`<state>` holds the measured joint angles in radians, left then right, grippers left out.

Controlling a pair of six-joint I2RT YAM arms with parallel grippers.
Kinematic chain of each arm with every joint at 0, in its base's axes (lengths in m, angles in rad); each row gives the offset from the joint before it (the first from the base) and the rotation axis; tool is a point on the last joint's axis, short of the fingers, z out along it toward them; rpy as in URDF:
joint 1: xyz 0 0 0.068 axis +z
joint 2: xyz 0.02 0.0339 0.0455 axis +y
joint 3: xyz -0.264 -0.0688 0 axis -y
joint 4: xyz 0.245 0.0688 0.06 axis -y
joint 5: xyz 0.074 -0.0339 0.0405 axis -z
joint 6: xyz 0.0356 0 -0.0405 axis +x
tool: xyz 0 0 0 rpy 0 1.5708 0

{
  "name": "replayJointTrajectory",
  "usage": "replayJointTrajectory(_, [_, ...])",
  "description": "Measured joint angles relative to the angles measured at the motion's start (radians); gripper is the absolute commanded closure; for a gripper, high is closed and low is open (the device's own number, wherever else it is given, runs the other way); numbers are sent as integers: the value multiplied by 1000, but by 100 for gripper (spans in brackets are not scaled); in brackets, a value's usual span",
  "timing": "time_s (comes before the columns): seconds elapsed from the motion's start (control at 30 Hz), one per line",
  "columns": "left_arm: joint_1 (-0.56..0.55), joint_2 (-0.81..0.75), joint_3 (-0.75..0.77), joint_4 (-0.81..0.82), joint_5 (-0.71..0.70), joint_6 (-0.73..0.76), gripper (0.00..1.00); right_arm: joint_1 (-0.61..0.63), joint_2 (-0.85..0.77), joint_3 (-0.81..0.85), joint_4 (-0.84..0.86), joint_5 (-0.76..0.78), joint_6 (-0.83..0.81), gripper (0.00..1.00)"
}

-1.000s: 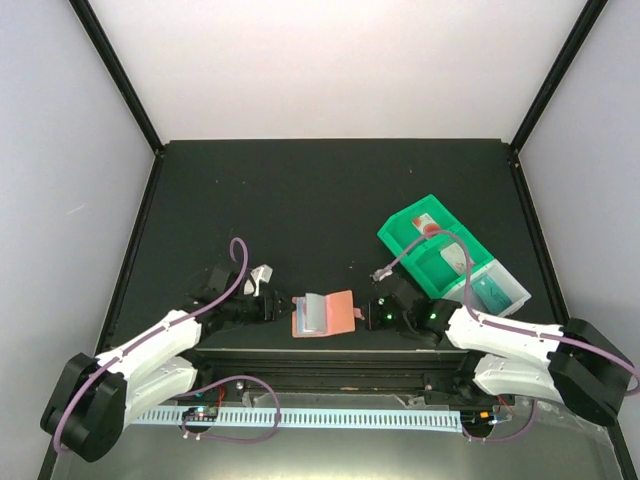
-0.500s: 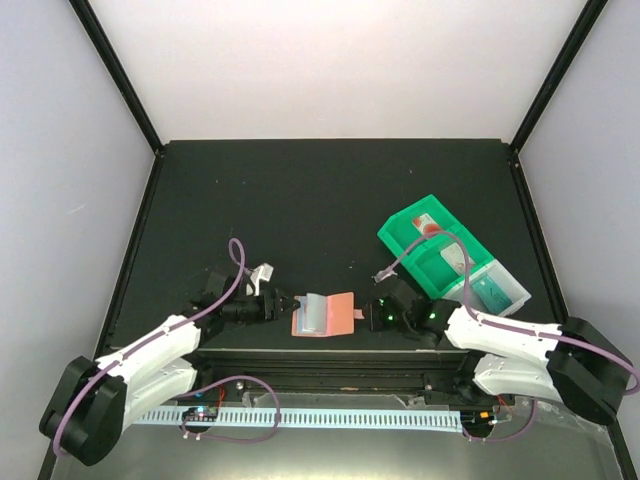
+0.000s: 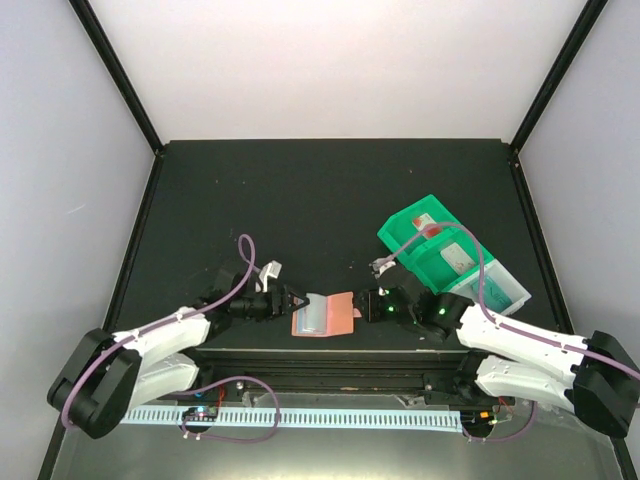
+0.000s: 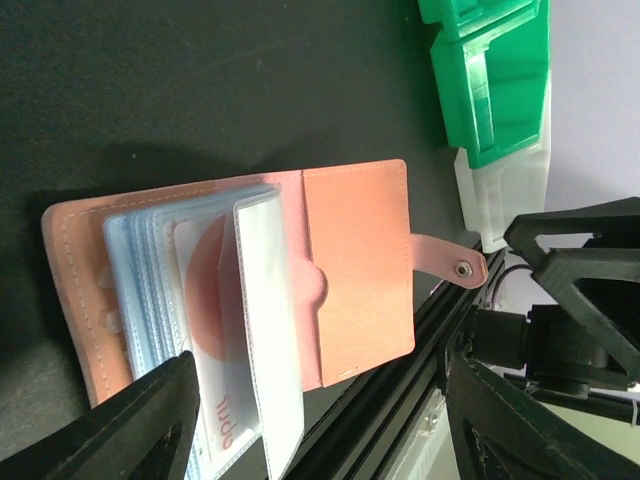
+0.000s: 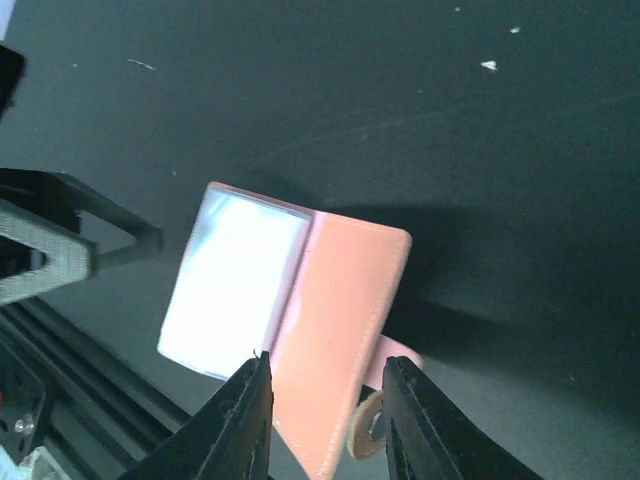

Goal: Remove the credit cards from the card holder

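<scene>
The salmon card holder lies open near the table's front edge, its pale blue sleeves fanned up on the left half. One clear sleeve holds a white card with a salmon disc and red lettering. My left gripper is open at the holder's left end, its fingers straddling the sleeves. From the right, my right gripper stands open over the salmon cover, with the snap tab beside one finger. A teal card lies in the bin's pale end compartment.
A green plastic bin with several compartments stands at the right, behind the right arm. The black metal rail of the table's front edge runs right beside the holder. Pale walls edge the table on the left, right and back.
The left gripper has slid right up to the holder's sleeves and opened a little wider. The right gripper has moved left over the cover and gone from shut to open.
</scene>
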<state>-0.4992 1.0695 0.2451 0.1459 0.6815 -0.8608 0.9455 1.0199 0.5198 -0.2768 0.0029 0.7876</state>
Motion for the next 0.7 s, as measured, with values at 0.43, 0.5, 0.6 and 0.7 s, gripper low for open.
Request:
replayJointTrajectory(0.43, [-112, 178, 94, 117, 0, -53, 31, 0, -36, 16, -4, -16, 0, 69])
replayJointTrajectory(0.5, [-132, 216, 110, 140, 0, -62, 32, 0, -63, 5, -9, -5, 0, 69])
replayJointTrajectory(0.6, [-161, 255, 119, 168, 0, -82, 33, 0, -106, -12, -17, 9, 2, 69])
replayJointTrajectory(0.7, [-180, 255, 127, 173, -1, -92, 33, 0, -137, -26, -18, 23, 4, 69])
